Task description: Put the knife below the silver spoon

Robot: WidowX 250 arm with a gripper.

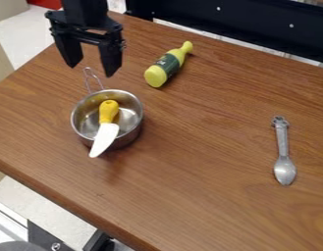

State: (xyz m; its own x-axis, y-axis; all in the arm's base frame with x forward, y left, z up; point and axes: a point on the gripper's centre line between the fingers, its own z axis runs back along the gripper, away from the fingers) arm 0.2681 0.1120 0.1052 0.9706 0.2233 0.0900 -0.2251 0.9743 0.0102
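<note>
Clearly, the tool [92, 70] hangs at the upper left with its two fingers spread wide, holding nothing. Just beneath is the metal pot [129, 115], its wire handle pointing toward the tool. The knife [106, 131] lies in it, yellow handle inside, white blade over the near rim. Right of the tool, a yellow-green bottle [167, 66] lies on the counter [203, 147]; the silver spoon [283, 157] rests far right, bowl nearest the camera.
</note>
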